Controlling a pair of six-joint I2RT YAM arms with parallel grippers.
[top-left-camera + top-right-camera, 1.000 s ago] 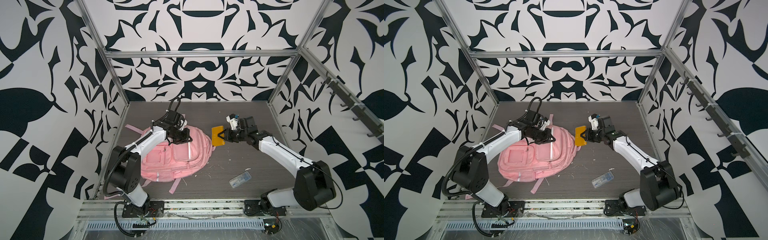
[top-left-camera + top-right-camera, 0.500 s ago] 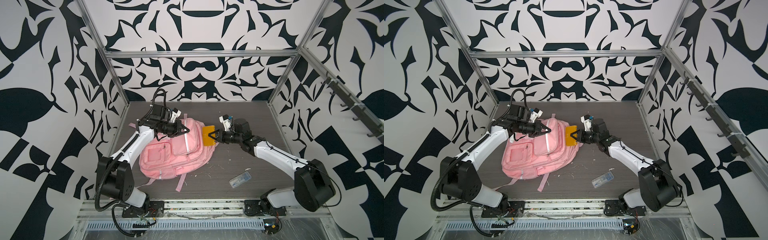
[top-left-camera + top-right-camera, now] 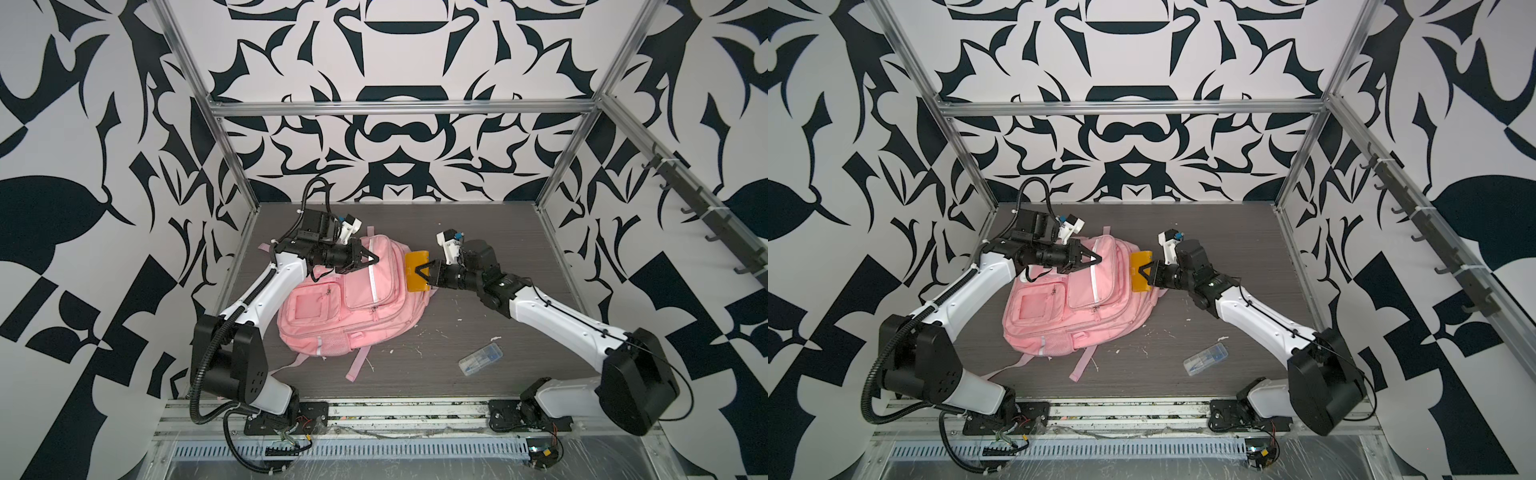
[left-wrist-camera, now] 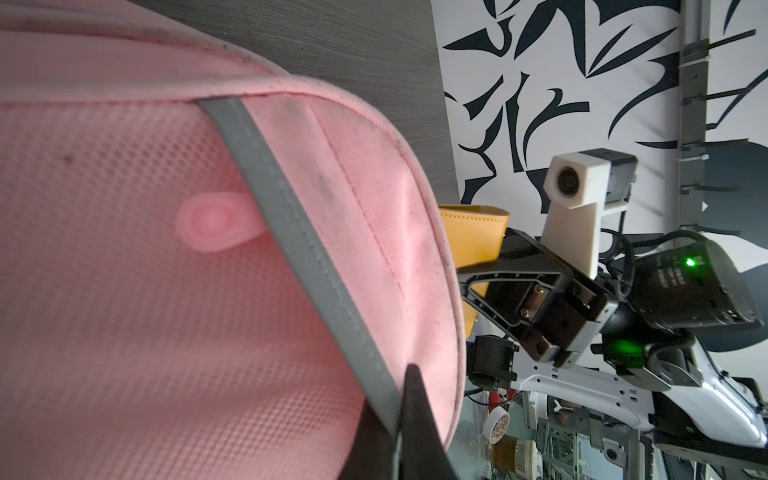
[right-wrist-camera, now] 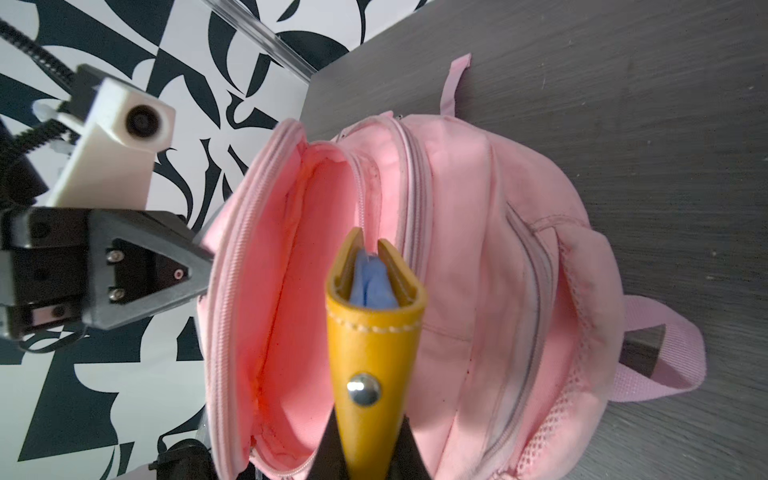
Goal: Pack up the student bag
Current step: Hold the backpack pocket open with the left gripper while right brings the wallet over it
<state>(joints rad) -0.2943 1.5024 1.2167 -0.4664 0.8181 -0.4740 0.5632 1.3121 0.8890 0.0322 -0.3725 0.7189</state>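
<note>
both top views take in the whole table (image 3: 478,232). the bag (image 3: 353,307) lies left of centre with its front pockets up. its long axis runs from its bottom on the left to its top on the right, leaning a little to the far side, and the top end is lifted. the left arm rises from its near-left base and bends right, so the left gripper (image 3: 372,259) lies level at the bag's top. the right arm stretches far and left. the right gripper (image 3: 422,270) points left, clamped on a yellow case (image 3: 413,259) held on edge just beside the bag's top right edge. only these views show a clear box (image 3: 1206,358), near and right, well apart from the bag.

the left wrist view is close on the bag's (image 4: 166,291) mesh front and grey strip (image 4: 299,249). the left gripper's fingers (image 4: 415,436) are pinched together on the fabric at that strip, a detail too small to tell from above. past the bag's edge are the yellow case (image 4: 473,232) and the right gripper (image 4: 469,291).

only the right wrist view looks into the bag (image 5: 478,249). its main compartment is unzipped, and the wide mouth with pink lining faces the right gripper (image 5: 368,419). the yellow case (image 5: 374,332) sits tight between the fingers (image 5: 328,449), with something blue in its fold. i cannot tell whether its tip is past the rim. the left gripper (image 5: 195,266) meets the mouth's rim.
</note>
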